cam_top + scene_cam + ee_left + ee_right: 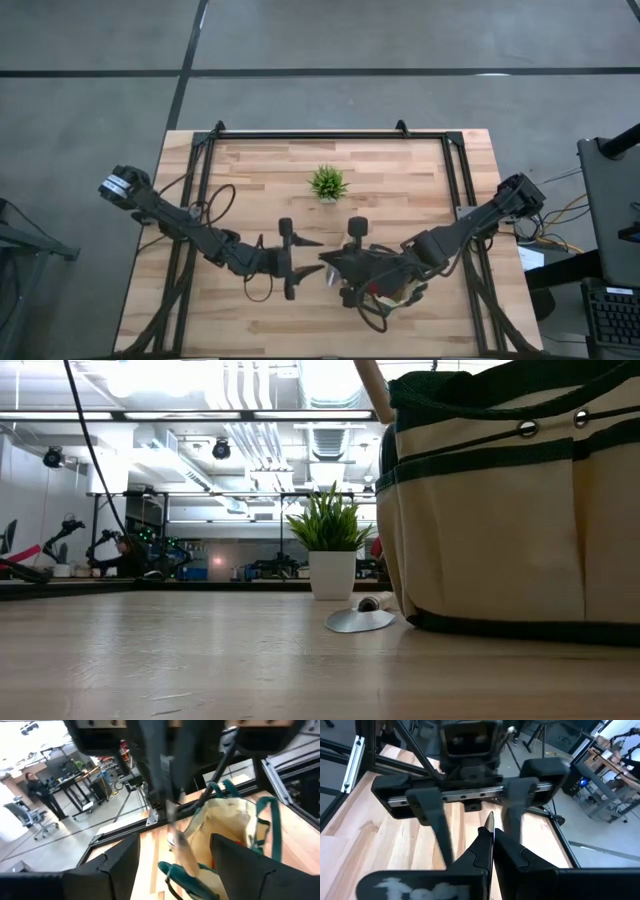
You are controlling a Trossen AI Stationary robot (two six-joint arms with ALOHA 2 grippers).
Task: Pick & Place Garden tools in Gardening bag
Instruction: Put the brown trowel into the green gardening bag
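The gardening bag [510, 510], tan with dark trim and teal loop handles [265, 820], stands on the table under my right arm [385, 288]. Something red [378, 292] shows inside it. My left gripper [175, 865] is open and level, facing the bag's mouth. Between its fingers, touched by neither, a blurred wooden-handled trowel [181, 851] shows beside the bag's rim. A wooden handle [372, 390] slants up at the bag's top edge. A silver blade [358, 620] lies on the table at the bag's foot. My right gripper [491, 832] is shut, tip to tip with the left one.
A small spiky green plant in a white pot [327, 184] stands on the table behind the two grippers. A black frame [320, 135] runs along the table's far edge and sides. Bare wood [250, 165] lies to the left and in front of the bag.
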